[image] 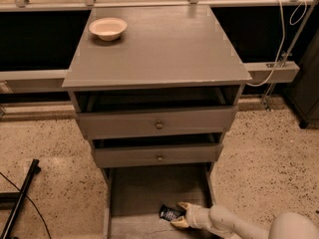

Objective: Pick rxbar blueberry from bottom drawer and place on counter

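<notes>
The bottom drawer [134,193] is pulled out at the foot of the grey cabinet. The rxbar blueberry [170,213], a small dark wrapper with pale lines, lies on the drawer floor near its front right. My gripper [178,214] reaches in from the lower right, its cream fingers one above and one below the bar's right end. The counter [164,44] is the flat grey cabinet top higher up in the view.
A cream bowl [107,28] sits on the counter's back left corner. Two upper knobbed drawers [158,125] stand slightly open. A black pole [20,200] lies on the speckled floor at left. A white cable [279,39] hangs at right.
</notes>
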`<state>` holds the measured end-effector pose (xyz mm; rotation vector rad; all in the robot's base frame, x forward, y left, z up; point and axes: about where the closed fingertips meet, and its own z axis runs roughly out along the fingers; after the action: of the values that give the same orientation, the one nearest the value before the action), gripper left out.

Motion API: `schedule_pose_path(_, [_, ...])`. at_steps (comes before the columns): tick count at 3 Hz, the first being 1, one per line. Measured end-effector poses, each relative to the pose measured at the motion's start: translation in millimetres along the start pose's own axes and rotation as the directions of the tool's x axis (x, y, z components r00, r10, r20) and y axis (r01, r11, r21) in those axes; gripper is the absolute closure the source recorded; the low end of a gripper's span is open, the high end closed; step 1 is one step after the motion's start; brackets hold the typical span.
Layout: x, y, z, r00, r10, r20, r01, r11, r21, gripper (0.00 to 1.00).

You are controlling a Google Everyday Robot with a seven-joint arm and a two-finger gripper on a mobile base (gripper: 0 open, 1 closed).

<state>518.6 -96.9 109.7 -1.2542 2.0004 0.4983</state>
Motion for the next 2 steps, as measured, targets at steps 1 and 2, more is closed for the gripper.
schedule_pose_path(1, [-1.1,-0.7,0.6,1.0,0.001,0.01,-0.001,1.0,-0.009,0.63])
schedule_pose_path(2, [-19.1,1.9,-4.4,0.996,-0.012,0.09,0.016,0.9984,-0.054,0.94])
